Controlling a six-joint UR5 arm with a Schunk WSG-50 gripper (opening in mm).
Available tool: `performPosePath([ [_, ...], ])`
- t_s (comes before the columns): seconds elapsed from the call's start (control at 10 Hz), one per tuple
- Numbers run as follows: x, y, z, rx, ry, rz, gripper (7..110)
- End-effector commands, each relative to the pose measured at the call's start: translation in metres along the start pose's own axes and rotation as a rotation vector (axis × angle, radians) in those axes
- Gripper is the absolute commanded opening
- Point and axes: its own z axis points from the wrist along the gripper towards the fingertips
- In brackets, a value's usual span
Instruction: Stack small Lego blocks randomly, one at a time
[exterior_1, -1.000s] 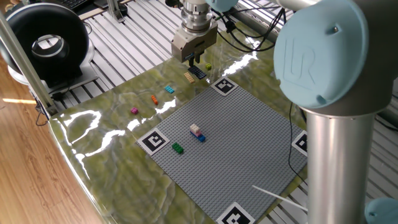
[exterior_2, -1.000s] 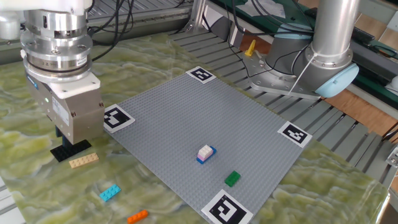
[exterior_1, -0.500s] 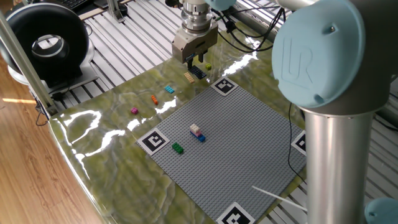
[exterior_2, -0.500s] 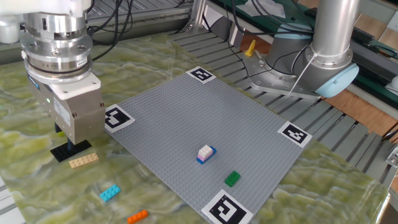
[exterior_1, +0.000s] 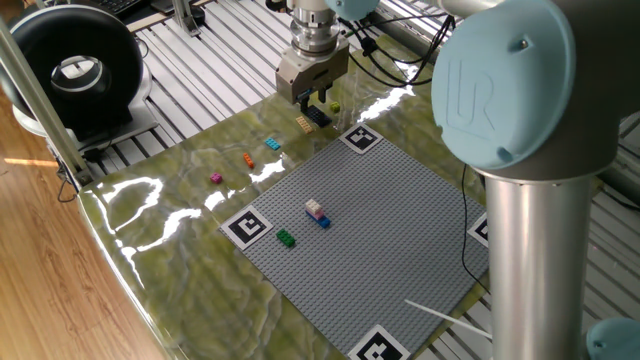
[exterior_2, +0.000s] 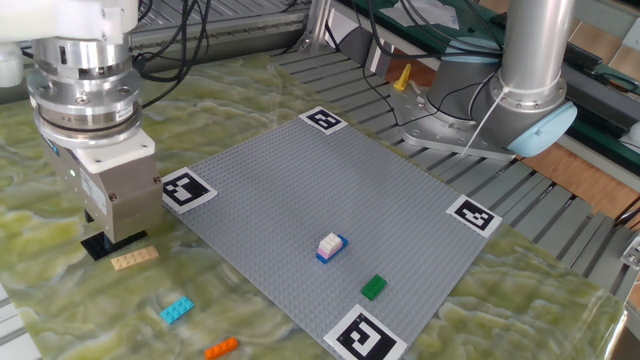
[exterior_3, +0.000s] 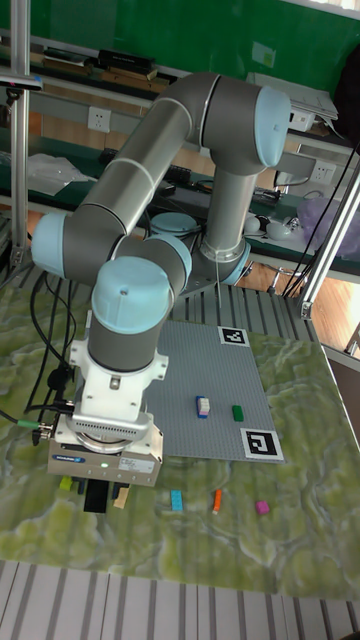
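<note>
The gripper (exterior_1: 312, 100) hangs low over the dark flat plate (exterior_2: 100, 244) at the green marbled desk's (exterior_2: 500, 290) far edge; its fingers (exterior_1: 309, 98) are largely hidden, and whether they grip the plate cannot be told; a tan brick (exterior_2: 134, 259) lies just beside the plate, a yellow-green brick (exterior_1: 335, 107) near it; cyan (exterior_2: 176, 310), orange (exterior_2: 221, 348) and magenta (exterior_1: 215, 178) bricks sit apart on the desk; on the grey baseplate (exterior_2: 330, 190) a white-pink brick tops a blue one (exterior_2: 331, 246), a green brick (exterior_2: 373, 287) nearby.
</note>
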Motion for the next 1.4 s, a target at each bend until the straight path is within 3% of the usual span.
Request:
performPosePath([
  [0.0, -0.001, -0.005, 0.005, -0.007, -0.004, 0.001, 44],
  [1.3, 0.000, 0.004, 0.011, -0.030, 0.004, 0.008, 44],
])
